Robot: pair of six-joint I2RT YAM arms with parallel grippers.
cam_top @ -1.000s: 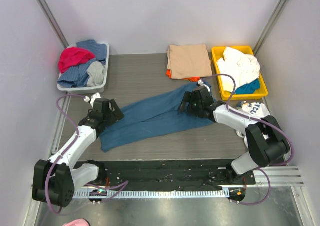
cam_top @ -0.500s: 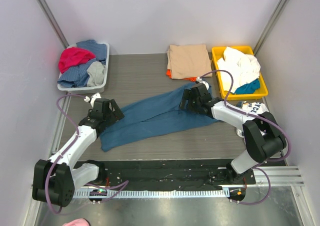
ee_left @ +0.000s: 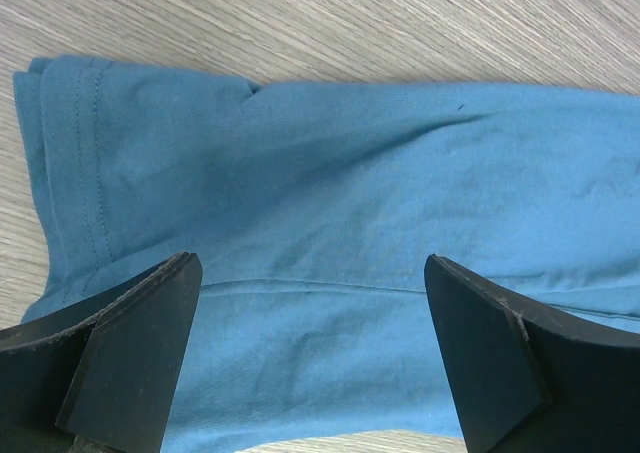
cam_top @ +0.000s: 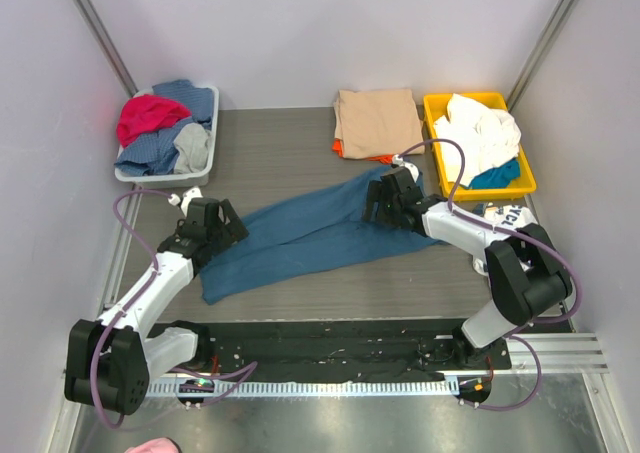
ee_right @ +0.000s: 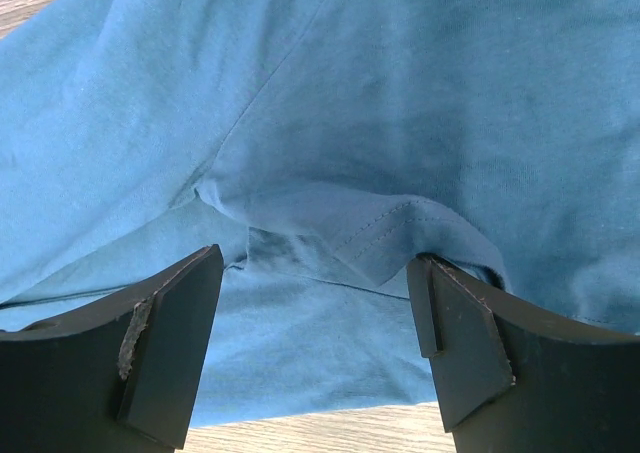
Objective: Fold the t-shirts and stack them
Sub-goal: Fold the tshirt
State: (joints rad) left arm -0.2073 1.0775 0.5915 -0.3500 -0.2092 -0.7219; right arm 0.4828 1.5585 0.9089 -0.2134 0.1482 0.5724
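Hovering with jaws spread wide, the left gripper (ee_left: 310, 348) sits low over one end of the blue shirt (ee_left: 330, 183) and holds nothing. The right gripper (ee_right: 318, 338) is likewise open and empty, poised over a loose flap with a stitched hem (ee_right: 385, 235) at the shirt's other end.

Seen from above, the blue shirt lies as a long, narrow band slanting across the middle of the table (cam_top: 280, 148), between the two arms. It looks folded lengthwise already, so the step in hand is probably the next fold, end to end. That would call for each gripper to drop, pinch a cloth edge and carry it over.

The cloth is soft, matte jersey, faintly creased, with double stitching along one edge. The tabletop is grey wood grain. At the far edge a tan shirt (cam_top: 377, 121) lies folded into a neat rectangle on an orange shirt (cam_top: 343, 150), of which only a sliver shows.
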